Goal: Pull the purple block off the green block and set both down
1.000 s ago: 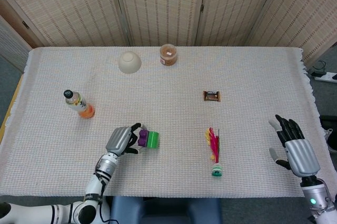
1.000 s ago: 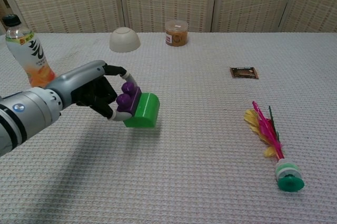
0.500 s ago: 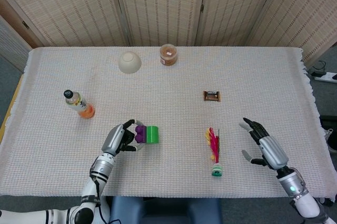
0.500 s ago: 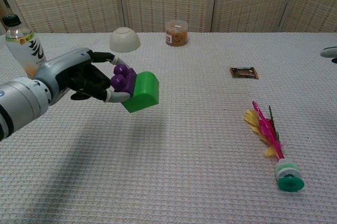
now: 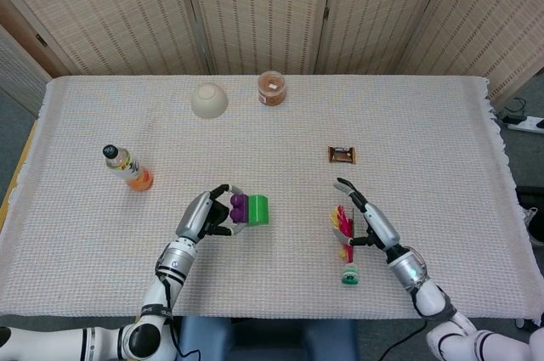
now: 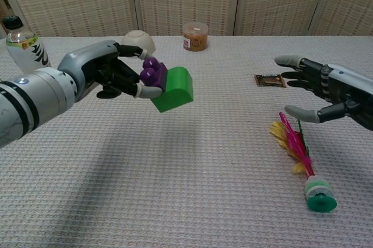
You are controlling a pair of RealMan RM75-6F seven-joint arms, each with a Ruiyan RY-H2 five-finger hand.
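My left hand (image 6: 108,73) (image 5: 206,213) holds the purple block (image 6: 152,72) (image 5: 239,205) lifted above the table, with the green block (image 6: 175,88) (image 5: 258,209) still joined to its right side. The fingers wrap the purple part; the green part sticks out free. My right hand (image 6: 323,87) (image 5: 371,221) is open with fingers spread, in the air at the right, reaching leftward above the feathered shuttlecock (image 6: 300,157) (image 5: 345,242). A wide gap separates it from the blocks.
A drink bottle (image 6: 26,55) (image 5: 127,167) stands at the left. An upturned white bowl (image 5: 209,99) and a small jar (image 5: 272,87) sit at the back. A brown snack packet (image 5: 342,155) lies right of centre.
My left hand has lifted the joined blocks off the table and carried them up and to the right. My right hand has swung in from the far right toward the middle.
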